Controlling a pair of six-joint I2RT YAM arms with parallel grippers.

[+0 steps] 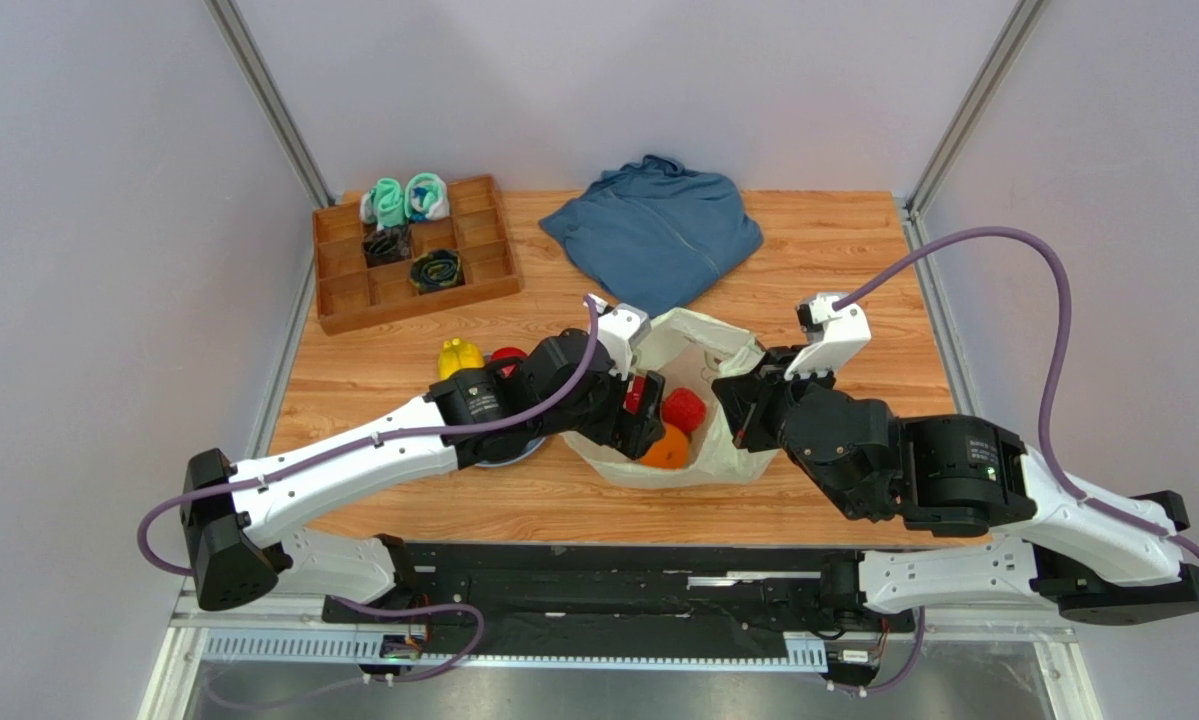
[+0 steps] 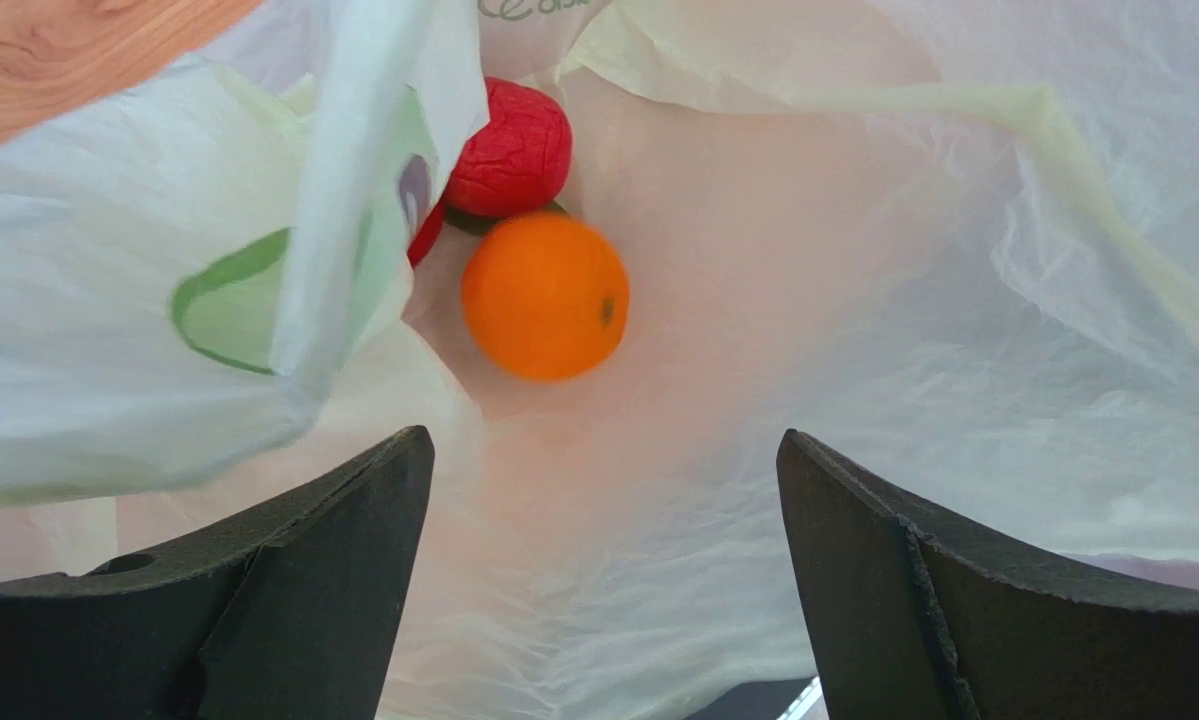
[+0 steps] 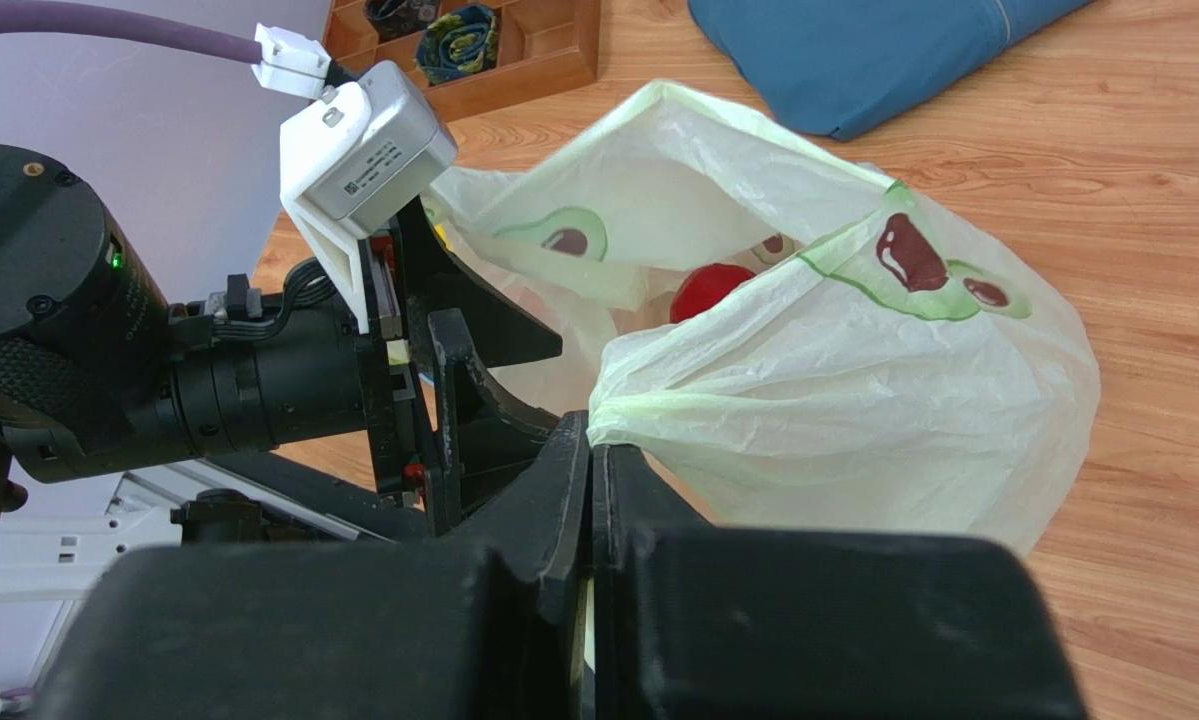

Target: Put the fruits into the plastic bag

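Observation:
The pale-green plastic bag [image 1: 706,450] lies open at the table's middle front. Inside it are an orange [image 2: 545,296] and a wrinkled red fruit [image 2: 511,147]; both also show in the top view, the orange [image 1: 670,447] and the red fruit [image 1: 685,408]. My left gripper [image 2: 602,495] is open and empty inside the bag's mouth, above the orange. My right gripper [image 3: 593,450] is shut on the bag's rim [image 3: 635,408] and holds it up. A yellow fruit [image 1: 458,359] and a red fruit [image 1: 508,360] lie left of the bag, partly hidden by the left arm.
A wooden compartment tray [image 1: 347,285] with rolled socks [image 1: 405,198] stands at the back left. A folded blue garment [image 1: 653,228] lies at the back middle. The left arm [image 1: 410,443] crosses the table's left front. A bluish dish [image 1: 508,455] shows under the left arm.

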